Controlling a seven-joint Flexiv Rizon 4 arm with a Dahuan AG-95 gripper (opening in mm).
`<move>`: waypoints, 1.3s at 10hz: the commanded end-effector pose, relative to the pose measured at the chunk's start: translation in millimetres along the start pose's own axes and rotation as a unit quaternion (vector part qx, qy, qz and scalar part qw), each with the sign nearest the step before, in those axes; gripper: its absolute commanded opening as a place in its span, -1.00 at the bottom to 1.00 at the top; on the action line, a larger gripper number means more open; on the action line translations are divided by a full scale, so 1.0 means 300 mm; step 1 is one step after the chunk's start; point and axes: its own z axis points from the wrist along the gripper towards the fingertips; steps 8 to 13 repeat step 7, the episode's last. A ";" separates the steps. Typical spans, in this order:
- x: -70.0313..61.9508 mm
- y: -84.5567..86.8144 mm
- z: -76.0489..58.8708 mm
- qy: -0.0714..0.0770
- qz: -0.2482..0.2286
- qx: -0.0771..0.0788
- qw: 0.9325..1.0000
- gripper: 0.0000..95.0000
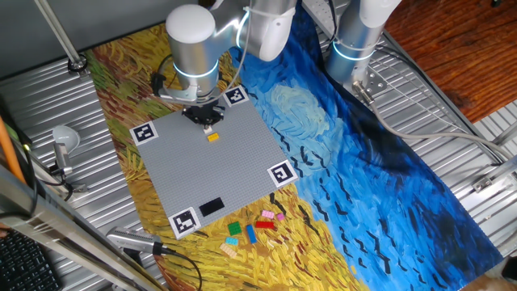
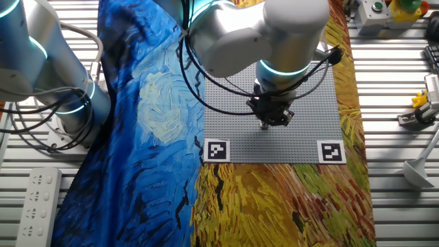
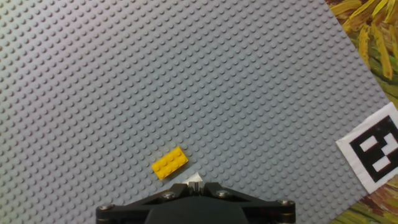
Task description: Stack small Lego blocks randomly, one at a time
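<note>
Pointing straight down, the gripper (image 1: 207,118) hangs just above the grey baseplate (image 1: 234,166), near its far edge as one fixed view shows it. In the hand view only a small pale tip (image 3: 194,181) shows in front of the black gripper body, so I cannot tell if the fingers are open or closed, or if they hold something. A yellow brick (image 3: 170,163) lies on the baseplate just beside this tip, lined up with the stud rows. In one fixed view the same yellow brick (image 1: 212,137) sits just below the gripper, apart from it.

In the other fixed view the gripper (image 2: 265,124) is dark and narrow, and the brick is hidden behind it. Above the gripper the wrist is a silver cylinder with a glowing blue ring, and the arm bends up and back out of the picture toward its base on the blue side of the painted cloth (image 1: 388,186).

More small bricks (image 1: 252,227) lie loose on the yellow part of the cloth, just beyond the near edge of the baseplate: red, blue, green, teal, pink and tan ones, close together. A flat black rectangle (image 1: 212,207) lies on the baseplate near that edge, between two corner markers (image 1: 281,173).
</note>
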 end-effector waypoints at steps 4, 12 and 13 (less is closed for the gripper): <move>0.076 -0.048 -0.078 -0.006 -0.010 -0.007 1.000 -1.00; 0.083 -0.052 -0.085 -0.009 -0.011 -0.009 1.000 -1.00; 0.083 -0.052 -0.085 -0.009 -0.011 -0.009 1.000 -1.00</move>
